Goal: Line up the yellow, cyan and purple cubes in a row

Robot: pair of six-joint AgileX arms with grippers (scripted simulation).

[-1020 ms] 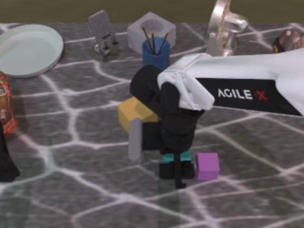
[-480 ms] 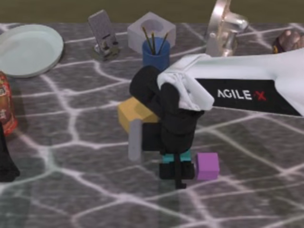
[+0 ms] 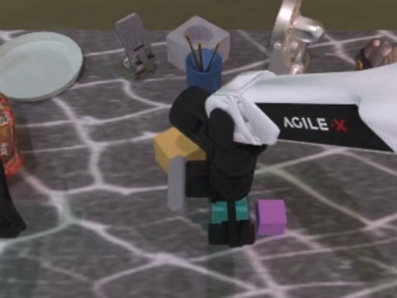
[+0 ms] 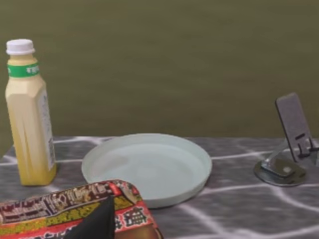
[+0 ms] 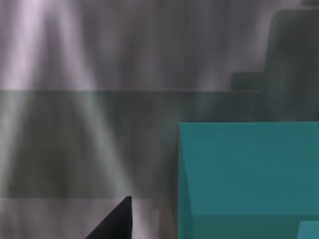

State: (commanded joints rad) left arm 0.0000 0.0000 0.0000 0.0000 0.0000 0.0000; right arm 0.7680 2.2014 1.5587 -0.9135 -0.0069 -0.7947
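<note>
My right gripper is sitting low on the worktop, near its front edge, its black fingers standing open with the cyan cube between them. The purple cube is resting just beside the cyan one, on its right. The yellow cube is lying behind and to the left, partly under my arm. A blue cup and a pale plate are sitting farther back. My left gripper is parked at the left edge; I cannot tell its fingers' state.
</note>
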